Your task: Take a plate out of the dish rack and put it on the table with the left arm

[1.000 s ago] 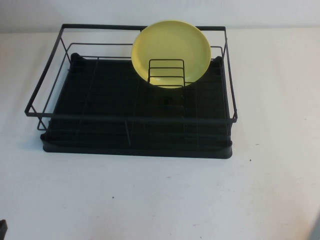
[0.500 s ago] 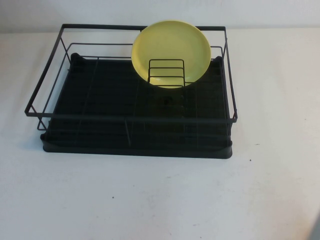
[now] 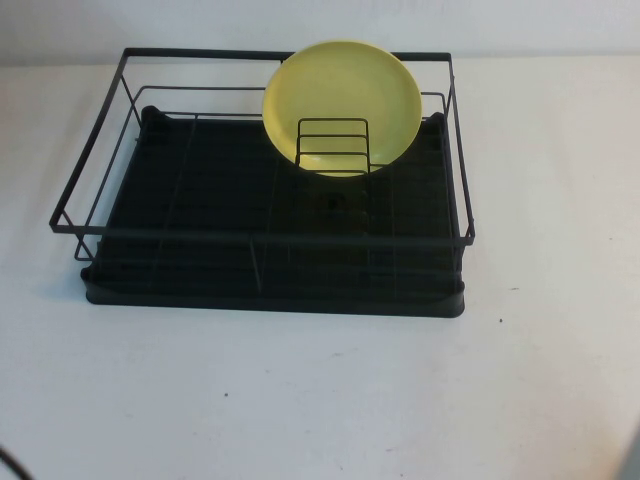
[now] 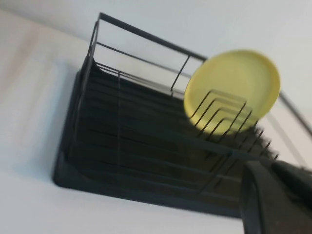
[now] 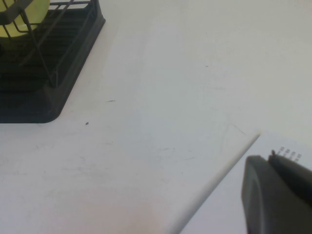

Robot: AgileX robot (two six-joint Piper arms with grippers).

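The pale yellow plate (image 3: 342, 95) stands on edge at the back of the black wire dish rack (image 3: 262, 239), right of its middle, behind small upright dividers. In the left wrist view the plate (image 4: 234, 80) and rack (image 4: 117, 146) lie ahead of my left gripper (image 4: 265, 165), which is shut, empty and well short of the rack over the white table (image 3: 320, 400). My right gripper (image 5: 265, 158) is shut and empty, low over the table's right side, far from the rack corner (image 5: 48, 63) and the plate's edge (image 5: 14, 19). Neither gripper shows in the high view.
A thin dark cable (image 3: 8, 462) curves in at the high view's near left corner. The edge (image 5: 214, 180) of a white slotted object runs close to my right gripper. White table lies in front of the rack and on both its sides.
The dark part at the high view's near left corner went out of sight, and a thin cable shows there now. The rack and plate have not moved.
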